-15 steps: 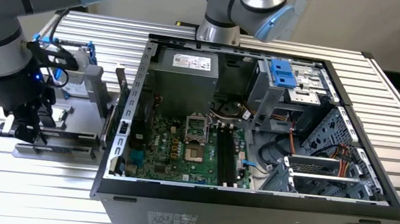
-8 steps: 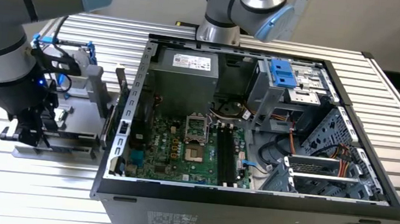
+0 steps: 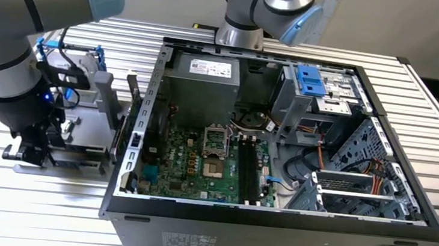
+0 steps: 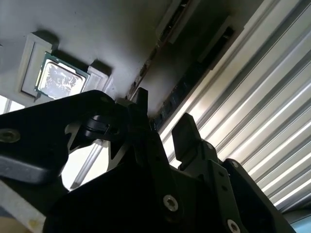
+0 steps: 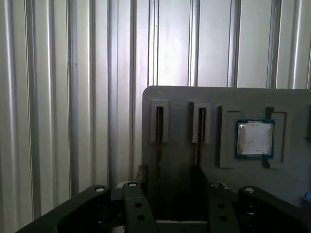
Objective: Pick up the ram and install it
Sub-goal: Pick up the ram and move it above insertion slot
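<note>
Grey and matt, the holder plate [image 5: 194, 97] carried the ram [image 4: 192, 77] on edge in the slot nearest the plate's rim. The gripper [image 4: 163, 114] hung over that slot with its fingers [image 4: 184, 128] spread, one on each side of the stick and, as far as I could see, not pressing it.

My worry was a lopsided pinch. The ram looked closer to one finger, so closing might tip the thin board in its slot or scrape its chips. A grip taken too near one end could jam it against the plate on lifting.

The board was dark, flat and stiff, with a bumpy row of black chips. A shiny square processor [image 5: 253, 138] sat in a recess further in on the plate. Ribbed bright metal table [image 3: 34, 214] lay under the plate, and the steel computer case [image 3: 274, 225] stood beside it.
</note>
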`<state>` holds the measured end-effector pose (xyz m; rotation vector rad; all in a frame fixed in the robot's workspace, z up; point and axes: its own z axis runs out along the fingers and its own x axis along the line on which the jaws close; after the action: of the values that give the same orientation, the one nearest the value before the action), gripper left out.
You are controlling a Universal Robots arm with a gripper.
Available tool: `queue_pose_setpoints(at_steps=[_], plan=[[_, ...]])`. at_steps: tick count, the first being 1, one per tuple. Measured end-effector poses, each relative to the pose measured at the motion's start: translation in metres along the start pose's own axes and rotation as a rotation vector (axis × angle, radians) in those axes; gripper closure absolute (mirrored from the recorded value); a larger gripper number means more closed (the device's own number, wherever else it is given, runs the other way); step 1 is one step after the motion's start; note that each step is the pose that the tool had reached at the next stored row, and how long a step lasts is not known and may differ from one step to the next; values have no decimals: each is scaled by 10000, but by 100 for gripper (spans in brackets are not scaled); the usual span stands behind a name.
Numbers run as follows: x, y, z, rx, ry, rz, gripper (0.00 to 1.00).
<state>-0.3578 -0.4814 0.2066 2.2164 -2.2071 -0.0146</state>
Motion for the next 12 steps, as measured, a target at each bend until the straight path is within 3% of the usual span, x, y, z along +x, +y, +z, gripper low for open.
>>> queue_pose_setpoints(at_steps=[9, 12], plan=[[36, -1, 99, -1, -2, 43, 0], [52, -2, 120, -1, -36, 42, 0]])
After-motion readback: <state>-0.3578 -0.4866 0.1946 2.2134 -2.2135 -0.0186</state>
